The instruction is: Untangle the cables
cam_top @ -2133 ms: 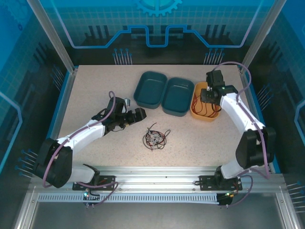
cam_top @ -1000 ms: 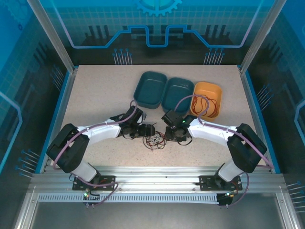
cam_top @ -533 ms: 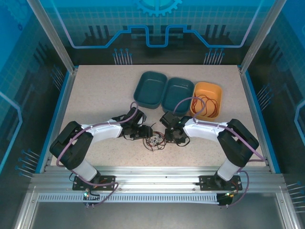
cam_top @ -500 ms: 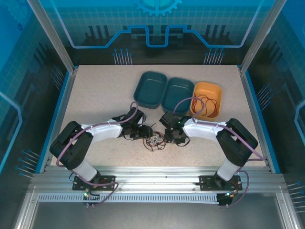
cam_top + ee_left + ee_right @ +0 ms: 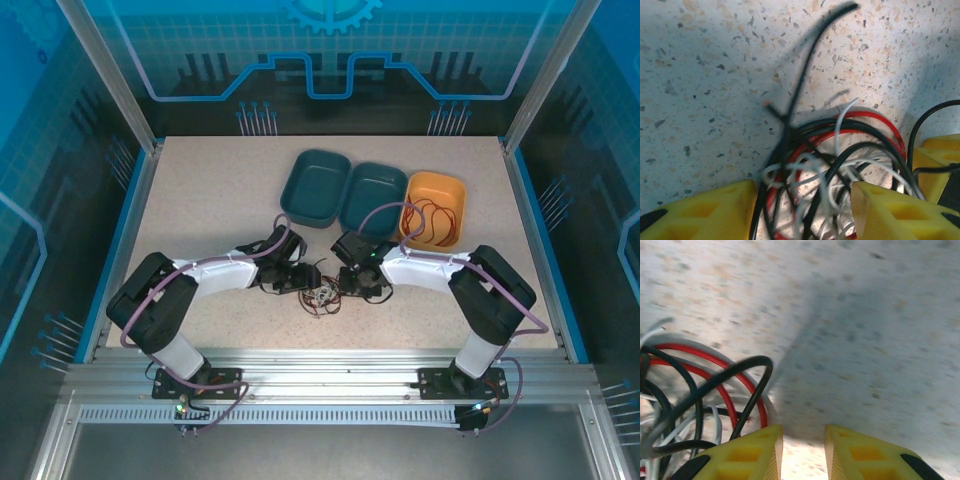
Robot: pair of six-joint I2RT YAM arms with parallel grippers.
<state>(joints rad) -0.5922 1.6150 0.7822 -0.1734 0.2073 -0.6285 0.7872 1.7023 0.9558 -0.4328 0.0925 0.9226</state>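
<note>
**Both grippers meet at the cables (image 5: 322,296), which lie knotted on the table (image 5: 200,210) toward 6 o'clock from its centre.**

The left gripper (image 5: 802,187) is about half open. Its yellow fingers (image 5: 715,212) straddle the red cable (image 5: 875,117), black cable (image 5: 800,85) and white cable (image 5: 840,125) without clamping them. The right gripper (image 5: 803,432), at the knot's 3 o'clock side, is narrowly parted over bare table, with the wires just beside one finger. A red loop (image 5: 430,222) lies in the orange tray (image 5: 447,184) toward 2 o'clock.

no readable text, labels or numbers
</note>
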